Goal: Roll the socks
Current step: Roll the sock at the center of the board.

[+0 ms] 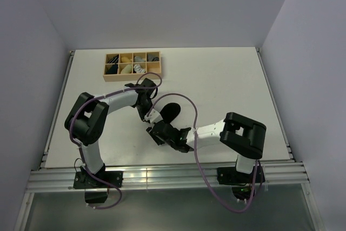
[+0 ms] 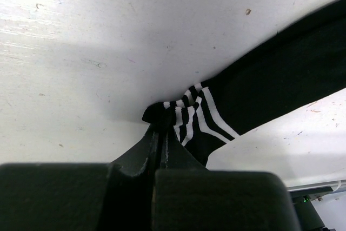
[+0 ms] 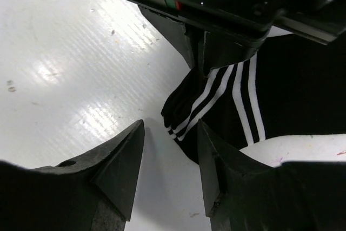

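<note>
A black sock (image 2: 270, 82) with white bands near its cuff lies flat on the white table (image 1: 216, 79), and from above it shows as a dark oval (image 1: 170, 111). My left gripper (image 2: 160, 127) is shut on the bunched cuff end, pinching it against the table. In the right wrist view the left gripper (image 3: 216, 31) comes down from above onto the striped cuff (image 3: 211, 101). My right gripper (image 3: 171, 128) is open at that cuff, with its striped edge between the fingers. From above, the right gripper (image 1: 155, 132) sits just below the left gripper (image 1: 147, 113).
A wooden box (image 1: 132, 64) with several compartments holding rolled socks stands at the back left of the table. Purple cables (image 1: 186, 106) loop over both arms near the sock. The table's metal rail (image 1: 162, 174) runs along the near edge.
</note>
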`<state>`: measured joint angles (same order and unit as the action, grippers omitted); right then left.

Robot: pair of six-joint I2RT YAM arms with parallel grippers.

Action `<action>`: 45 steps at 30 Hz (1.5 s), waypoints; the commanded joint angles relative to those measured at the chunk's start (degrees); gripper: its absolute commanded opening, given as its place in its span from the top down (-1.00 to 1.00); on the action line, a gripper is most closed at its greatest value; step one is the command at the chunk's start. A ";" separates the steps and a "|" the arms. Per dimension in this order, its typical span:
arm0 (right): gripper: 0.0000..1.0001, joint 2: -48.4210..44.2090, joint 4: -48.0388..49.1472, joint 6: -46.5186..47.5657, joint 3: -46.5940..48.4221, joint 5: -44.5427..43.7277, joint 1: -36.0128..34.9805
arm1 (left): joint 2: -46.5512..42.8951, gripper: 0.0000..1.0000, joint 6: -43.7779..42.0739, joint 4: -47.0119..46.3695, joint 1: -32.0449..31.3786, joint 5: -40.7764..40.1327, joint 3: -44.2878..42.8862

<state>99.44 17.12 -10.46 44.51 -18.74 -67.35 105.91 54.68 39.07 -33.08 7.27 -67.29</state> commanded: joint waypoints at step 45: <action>1.00 4.88 16.26 -27.32 -5.84 47.90 24.37 | -20.47 -0.04 3.69 -12.51 0.65 -9.46 14.72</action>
<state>101.71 27.90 -31.48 39.99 18.85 -45.19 89.97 57.30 30.28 -32.62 1.37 -54.65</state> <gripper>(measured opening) 0.029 0.517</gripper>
